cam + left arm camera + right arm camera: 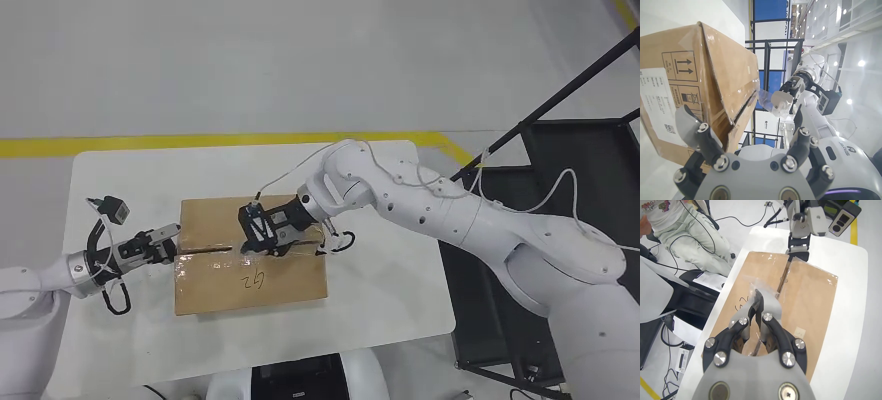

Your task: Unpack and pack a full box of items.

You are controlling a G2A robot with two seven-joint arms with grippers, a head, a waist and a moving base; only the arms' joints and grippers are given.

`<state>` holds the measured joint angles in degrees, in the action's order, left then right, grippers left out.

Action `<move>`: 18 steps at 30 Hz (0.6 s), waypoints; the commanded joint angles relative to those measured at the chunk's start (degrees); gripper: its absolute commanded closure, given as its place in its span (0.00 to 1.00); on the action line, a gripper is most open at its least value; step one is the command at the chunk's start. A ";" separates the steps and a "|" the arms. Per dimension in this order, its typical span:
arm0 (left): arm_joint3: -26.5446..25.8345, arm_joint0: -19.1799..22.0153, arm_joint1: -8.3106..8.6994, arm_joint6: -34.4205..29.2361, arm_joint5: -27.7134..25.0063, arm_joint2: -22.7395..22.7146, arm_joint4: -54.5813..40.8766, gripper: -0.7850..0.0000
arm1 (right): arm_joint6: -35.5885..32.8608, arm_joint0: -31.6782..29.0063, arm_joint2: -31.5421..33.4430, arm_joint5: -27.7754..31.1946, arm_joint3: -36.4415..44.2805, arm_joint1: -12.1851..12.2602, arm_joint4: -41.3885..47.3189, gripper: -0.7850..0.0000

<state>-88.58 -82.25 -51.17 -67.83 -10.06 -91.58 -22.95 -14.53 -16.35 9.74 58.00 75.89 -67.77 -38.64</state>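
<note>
While under cardboard box (290, 285), white table (385, 290).

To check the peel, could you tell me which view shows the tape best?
The left wrist view: the clear tape stretches from the box seam to the right end effector. The right wrist view shows it bunched in that end effector; in the top view it is a faint glint.

White table (380, 300); yellow floor stripe (200, 143); black rack (600, 150) beside it
</note>
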 commanded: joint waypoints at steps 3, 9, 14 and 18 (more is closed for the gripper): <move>0.05 -0.17 0.09 0.00 -0.08 -0.31 -0.16 0.00 | -0.39 -0.40 0.00 0.00 -2.42 -1.29 -0.05 1.00; -0.08 -0.44 0.22 0.02 -0.08 -0.53 -0.16 0.00 | -2.66 -0.69 0.00 0.00 -6.66 -3.93 0.01 1.00; -0.11 -0.66 0.28 0.18 -0.25 -0.59 -0.33 0.00 | -5.61 -0.92 0.00 0.00 -10.70 -6.73 0.69 1.00; -0.02 -0.97 0.35 0.11 -0.40 -0.83 -0.56 0.00 | -6.25 -0.86 0.00 0.00 -13.20 -8.68 0.94 1.00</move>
<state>-88.62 -83.14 -50.84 -67.70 -10.42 -92.33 -23.42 -20.77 -17.22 9.74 58.00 63.29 -76.04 -37.73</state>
